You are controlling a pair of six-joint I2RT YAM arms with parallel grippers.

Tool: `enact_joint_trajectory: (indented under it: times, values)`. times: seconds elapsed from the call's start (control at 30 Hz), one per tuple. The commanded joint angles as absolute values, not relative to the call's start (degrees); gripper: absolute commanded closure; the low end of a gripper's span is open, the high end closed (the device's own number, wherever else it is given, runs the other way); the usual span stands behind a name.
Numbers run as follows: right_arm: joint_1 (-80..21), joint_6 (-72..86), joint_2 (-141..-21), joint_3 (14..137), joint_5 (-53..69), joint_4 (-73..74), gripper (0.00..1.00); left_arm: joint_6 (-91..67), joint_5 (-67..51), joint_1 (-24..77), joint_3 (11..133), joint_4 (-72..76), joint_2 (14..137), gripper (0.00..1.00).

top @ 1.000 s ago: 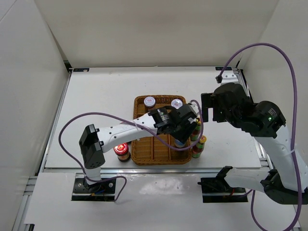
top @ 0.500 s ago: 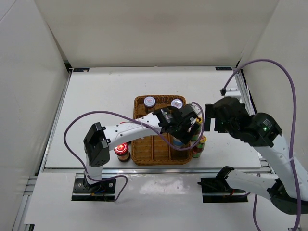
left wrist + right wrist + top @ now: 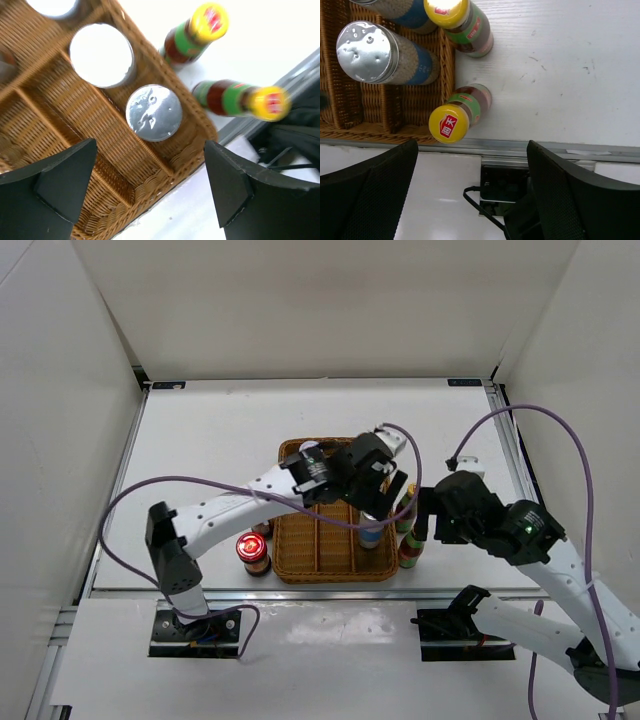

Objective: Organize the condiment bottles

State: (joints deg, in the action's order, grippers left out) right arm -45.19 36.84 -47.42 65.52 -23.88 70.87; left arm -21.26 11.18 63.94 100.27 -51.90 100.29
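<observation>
Over the right side of the brown wicker divided tray (image 3: 320,572), my left gripper (image 3: 149,150) hangs with its two black fingers (image 3: 60,187) spread wide and holding nothing. Straight below it, a silver-lidded bottle with a blue and white label (image 3: 153,112) stands upright in the tray's rightmost lane, near the front corner, clear of both fingers. A white-topped bottle (image 3: 101,55) stands just behind it in the tray. Just outside the tray's right wall, on the white table (image 3: 200,440), a yellow-capped, green-labelled sauce bottle (image 3: 449,123) stands upright, with a second yellow-capped sauce bottle (image 3: 462,25) behind it. My right gripper (image 3: 472,145) hovers above the nearer one, its fingers also wide apart and empty. A red-lidded jar (image 3: 252,550) stands on the table just beside the tray's left wall, well apart from both grippers.
</observation>
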Motion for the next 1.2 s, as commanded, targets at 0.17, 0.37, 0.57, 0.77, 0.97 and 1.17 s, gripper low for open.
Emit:
enact_joint_trajectory:
  times: [0.17, 0.37, 0.57, 0.77, 0.97, 1.17]
  values:
    - [-45.62, 38.76, -49.21, 61.62, -20.57, 63.99, 0.19, -21.8, 16.34, 58.37, 106.26, -55.28, 85.28, 0.01]
    - [-45.62, 40.78, -52.03, 59.95, -22.68, 63.37, 0.27, -21.19, 21.26, 50.64, 101.79, -55.28, 75.69, 0.01]
    - [-45.62, 41.92, -53.35, 59.94, -23.91, 63.37, 0.4, -19.34, 20.57, 41.5, 97.13, -56.51, 70.23, 0.01]
    - [-45.62, 43.15, -54.4, 59.41, -23.29, 63.98, 0.57, -19.34, 16.44, 34.55, 95.98, -57.92, 69.08, 0.01]
    - [-45.62, 43.15, -54.93, 59.41, -22.76, 65.74, 0.72, -18.28, 15.38, 32.78, 95.45, -57.92, 69.08, 0.01]
    - [-45.62, 43.68, -54.93, 65.03, -25.22, 68.55, 0.88, -17.76, 15.38, 32.17, 95.45, -57.92, 68.56, 0.01]
